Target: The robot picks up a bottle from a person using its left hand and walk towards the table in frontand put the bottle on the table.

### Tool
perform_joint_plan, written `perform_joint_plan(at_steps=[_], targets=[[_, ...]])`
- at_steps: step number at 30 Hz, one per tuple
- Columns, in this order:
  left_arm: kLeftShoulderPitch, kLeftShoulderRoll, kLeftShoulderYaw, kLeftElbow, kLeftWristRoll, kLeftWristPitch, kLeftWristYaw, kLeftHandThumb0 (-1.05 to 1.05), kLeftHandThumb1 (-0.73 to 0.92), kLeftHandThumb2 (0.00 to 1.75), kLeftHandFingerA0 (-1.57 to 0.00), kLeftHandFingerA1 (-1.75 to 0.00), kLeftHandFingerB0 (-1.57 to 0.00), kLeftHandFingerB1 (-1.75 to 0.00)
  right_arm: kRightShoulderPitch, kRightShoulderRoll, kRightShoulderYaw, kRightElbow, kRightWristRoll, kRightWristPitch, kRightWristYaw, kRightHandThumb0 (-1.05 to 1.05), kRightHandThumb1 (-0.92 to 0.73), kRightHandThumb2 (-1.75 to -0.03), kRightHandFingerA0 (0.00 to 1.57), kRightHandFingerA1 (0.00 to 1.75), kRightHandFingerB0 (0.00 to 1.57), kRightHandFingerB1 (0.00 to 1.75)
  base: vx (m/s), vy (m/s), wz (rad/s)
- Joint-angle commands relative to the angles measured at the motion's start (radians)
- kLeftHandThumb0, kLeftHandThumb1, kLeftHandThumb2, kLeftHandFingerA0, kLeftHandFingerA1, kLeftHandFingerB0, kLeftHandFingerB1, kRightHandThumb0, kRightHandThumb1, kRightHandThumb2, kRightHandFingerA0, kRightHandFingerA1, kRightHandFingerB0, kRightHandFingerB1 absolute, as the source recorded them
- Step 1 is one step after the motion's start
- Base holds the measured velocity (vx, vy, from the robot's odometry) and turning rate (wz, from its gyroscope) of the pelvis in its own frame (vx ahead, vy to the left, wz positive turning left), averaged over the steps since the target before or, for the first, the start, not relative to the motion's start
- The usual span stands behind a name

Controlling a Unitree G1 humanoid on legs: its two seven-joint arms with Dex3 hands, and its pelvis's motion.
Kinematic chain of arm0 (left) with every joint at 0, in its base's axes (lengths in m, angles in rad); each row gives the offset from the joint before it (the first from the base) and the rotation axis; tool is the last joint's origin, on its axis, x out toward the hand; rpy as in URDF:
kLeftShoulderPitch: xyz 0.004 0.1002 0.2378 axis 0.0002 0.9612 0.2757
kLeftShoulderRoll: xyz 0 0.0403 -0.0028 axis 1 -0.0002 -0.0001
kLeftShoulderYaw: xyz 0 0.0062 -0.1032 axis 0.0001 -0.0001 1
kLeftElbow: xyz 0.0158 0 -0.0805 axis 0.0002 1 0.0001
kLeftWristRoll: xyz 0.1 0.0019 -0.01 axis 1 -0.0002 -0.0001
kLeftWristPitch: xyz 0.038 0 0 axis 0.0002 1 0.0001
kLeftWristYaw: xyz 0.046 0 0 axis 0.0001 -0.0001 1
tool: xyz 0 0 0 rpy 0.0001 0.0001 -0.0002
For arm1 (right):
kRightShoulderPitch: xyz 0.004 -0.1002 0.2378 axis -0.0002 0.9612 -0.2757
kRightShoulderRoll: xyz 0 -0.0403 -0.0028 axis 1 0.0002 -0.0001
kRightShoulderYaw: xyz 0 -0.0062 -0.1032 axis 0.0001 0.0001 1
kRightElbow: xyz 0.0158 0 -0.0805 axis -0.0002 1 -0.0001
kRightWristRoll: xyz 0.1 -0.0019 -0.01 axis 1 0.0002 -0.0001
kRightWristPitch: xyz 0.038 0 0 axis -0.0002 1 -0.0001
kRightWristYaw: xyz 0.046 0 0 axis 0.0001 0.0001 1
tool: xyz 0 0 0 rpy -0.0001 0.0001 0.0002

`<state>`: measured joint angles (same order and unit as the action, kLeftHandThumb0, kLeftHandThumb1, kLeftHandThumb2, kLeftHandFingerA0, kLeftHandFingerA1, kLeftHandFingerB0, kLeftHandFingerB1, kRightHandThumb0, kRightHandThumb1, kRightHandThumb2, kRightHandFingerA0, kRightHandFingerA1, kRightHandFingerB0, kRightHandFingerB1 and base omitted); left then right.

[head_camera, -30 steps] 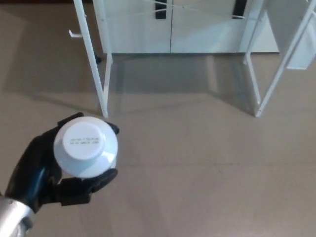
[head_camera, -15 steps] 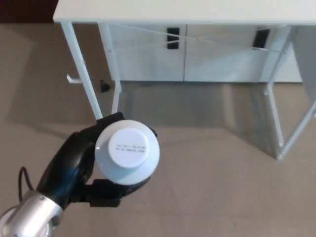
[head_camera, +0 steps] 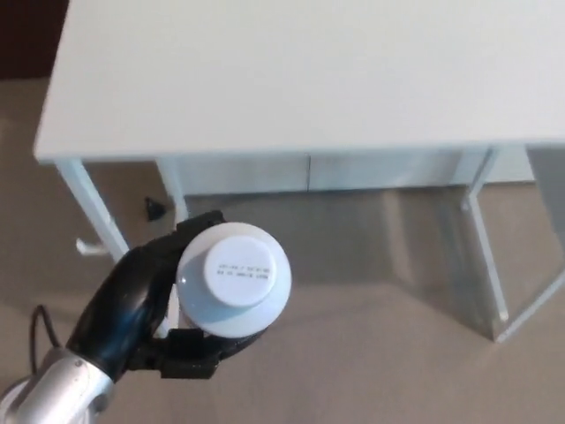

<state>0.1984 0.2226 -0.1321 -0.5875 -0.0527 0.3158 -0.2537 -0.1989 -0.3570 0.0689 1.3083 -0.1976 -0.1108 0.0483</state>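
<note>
A white-capped bottle point(head_camera: 234, 280) is seen from above, held upright in my left hand point(head_camera: 137, 309), whose black fingers wrap around its sides. It hangs over the floor, just short of the near edge of the white table point(head_camera: 300, 79) that fills the top of the view. My silver left forearm enters from the lower left corner. My right hand does not show.
White table legs point(head_camera: 86, 201) stand at the left and at the right point(head_camera: 485, 256). A white panel runs under the tabletop. A small black object point(head_camera: 156, 208) lies on the beige floor by the left legs.
The whole view has shifted: the table's top now fills the upper half where before only its legs showed. The bottle stays gripped in my left hand.
</note>
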Motion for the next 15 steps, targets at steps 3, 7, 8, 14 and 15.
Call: perform_joint_plan(at_steps=[3,7,8,14,15], targets=[[-0.031,0.002,-0.012,-0.042,0.013,0.060,0.013,0.00,0.78,0.71,-0.97,-1.38,-0.82,-1.03,0.029,-0.007,-0.002,0.004,-0.004,0.000,0.015,-0.37,-0.70,-0.59,0.75,0.48,0.57,0.41,0.44,0.200,0.06],[-0.049,-0.008,-0.018,-0.056,0.004,0.085,0.017,0.01,0.80,0.72,-0.95,-1.36,-0.82,-1.02,0.035,-0.006,0.003,0.004,-0.009,-0.005,0.014,-0.38,-0.70,-0.61,0.74,0.48,0.56,0.41,0.42,0.163,0.11],[-0.053,-0.009,-0.021,-0.058,0.005,0.087,0.017,0.01,0.80,0.72,-0.95,-1.36,-0.82,-1.02,0.037,-0.006,0.007,0.004,-0.013,-0.004,0.011,-0.38,-0.70,-0.61,0.74,0.48,0.56,0.41,0.42,0.135,0.22],[-0.049,-0.009,-0.041,-0.067,0.023,0.095,0.020,-0.01,0.79,0.71,-0.95,-1.37,-0.82,-0.99,0.060,-0.007,0.002,0.009,-0.005,0.002,0.008,-0.39,-0.69,-0.61,0.77,0.47,0.58,0.41,0.24,-0.041,0.04],[-0.046,-0.008,-0.042,-0.068,0.026,0.097,0.021,-0.01,0.79,0.71,-0.95,-1.37,-0.82,-0.99,0.062,-0.007,0.003,0.009,-0.007,0.003,0.007,-0.39,-0.70,-0.61,0.79,0.48,0.59,0.42,0.13,-0.094,0.07]])
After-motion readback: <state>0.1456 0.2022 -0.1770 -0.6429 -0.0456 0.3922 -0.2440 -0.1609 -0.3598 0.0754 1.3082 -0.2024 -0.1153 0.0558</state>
